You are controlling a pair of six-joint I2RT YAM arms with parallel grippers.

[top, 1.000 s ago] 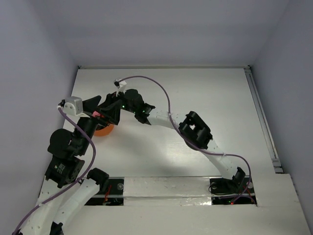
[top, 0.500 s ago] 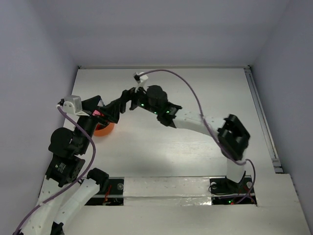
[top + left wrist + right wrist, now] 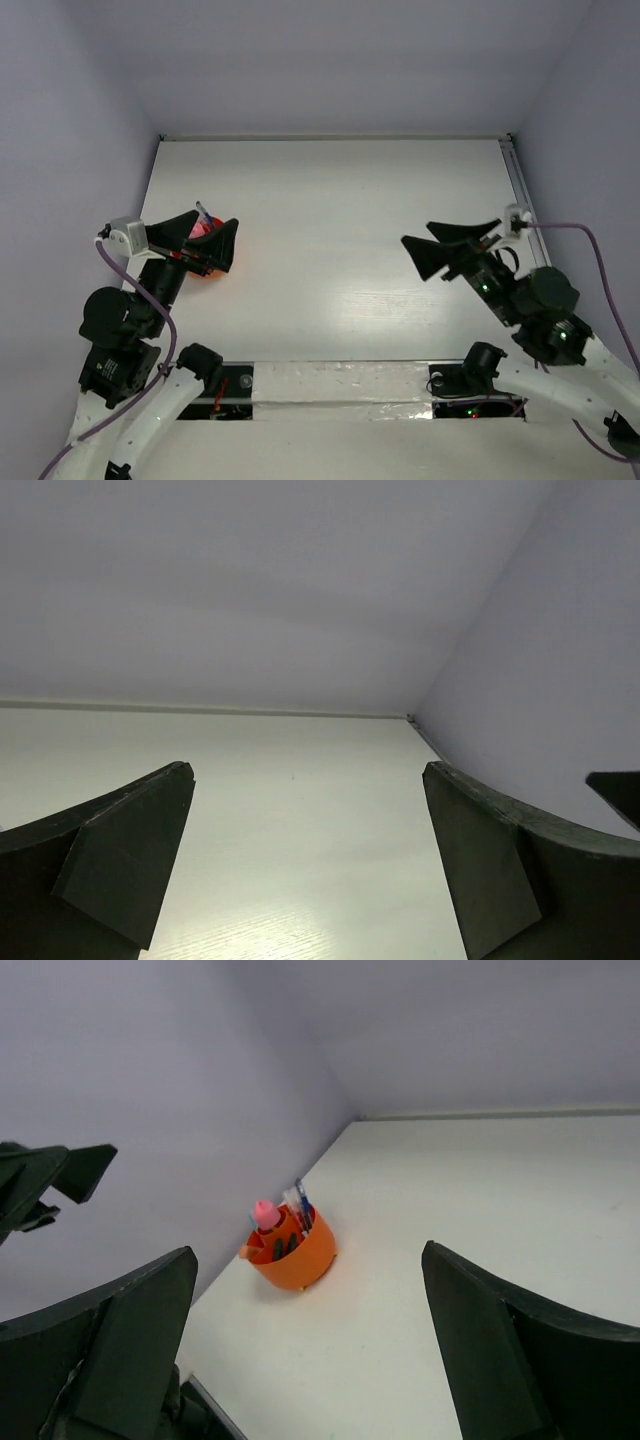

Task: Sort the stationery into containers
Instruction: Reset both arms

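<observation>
The container, a round orange pot [image 3: 297,1253], stands by the left wall with stationery upright in it: a pink-capped tube [image 3: 265,1214], blue pens [image 3: 301,1203] and dark markers. In the top view the pot [image 3: 214,270] lies under my left gripper [image 3: 217,219], which hovers over it open and empty; pink tops [image 3: 204,228] show between its fingers. My left gripper [image 3: 308,772] faces bare table in its wrist view. My right gripper [image 3: 416,234] is open and empty far to the right, pointing left. My right gripper [image 3: 308,1258] frames the pot from afar.
A white table [image 3: 340,200] is boxed in by pale walls on three sides, with a rail [image 3: 530,230] along its right edge. Both arm bases sit on the near ledge [image 3: 340,385]. A left-gripper finger [image 3: 85,1165] shows at the upper left of the right wrist view.
My right arm has pulled back from the pot to the table's right side, its jaws opening wide. The left gripper shifted slightly left and down, staying open.
</observation>
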